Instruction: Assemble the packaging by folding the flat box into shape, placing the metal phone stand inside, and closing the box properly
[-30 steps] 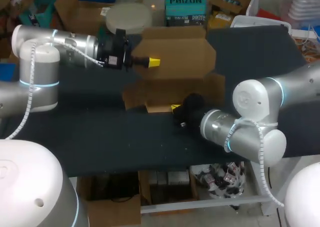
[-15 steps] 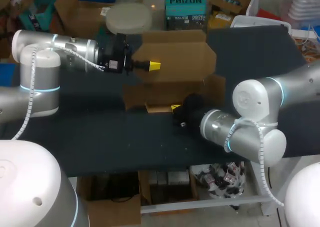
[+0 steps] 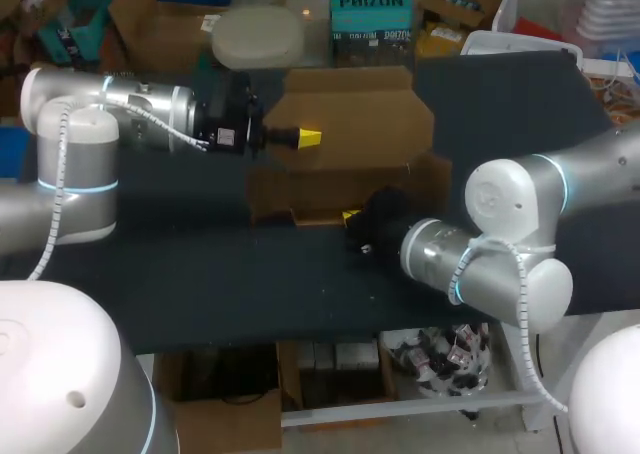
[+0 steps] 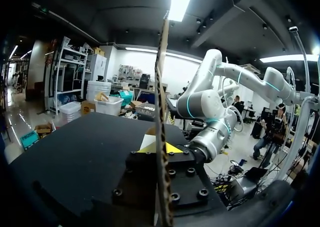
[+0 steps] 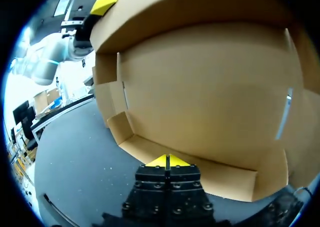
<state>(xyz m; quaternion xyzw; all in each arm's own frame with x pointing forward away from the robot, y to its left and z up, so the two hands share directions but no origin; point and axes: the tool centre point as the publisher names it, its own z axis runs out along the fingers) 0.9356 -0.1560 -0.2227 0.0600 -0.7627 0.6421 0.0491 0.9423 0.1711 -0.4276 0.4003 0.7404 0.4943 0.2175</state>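
Cardboard box [image 3: 350,139], creased flaps upright, left end effector [image 3: 308,135] seemingly pinching one.

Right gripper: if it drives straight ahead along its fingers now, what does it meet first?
The cardboard box: the right gripper points at its low near wall, with the tips seemingly touching it. Depth is hard to judge.

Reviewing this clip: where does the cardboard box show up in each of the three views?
Head view: cardboard box at the table's middle, flap raised.
Left wrist view: its flap edge-on, clamped in the left gripper.
Right wrist view: wide open just ahead of the right gripper.
Shared landmark: the left gripper's yellow tips on the flap.
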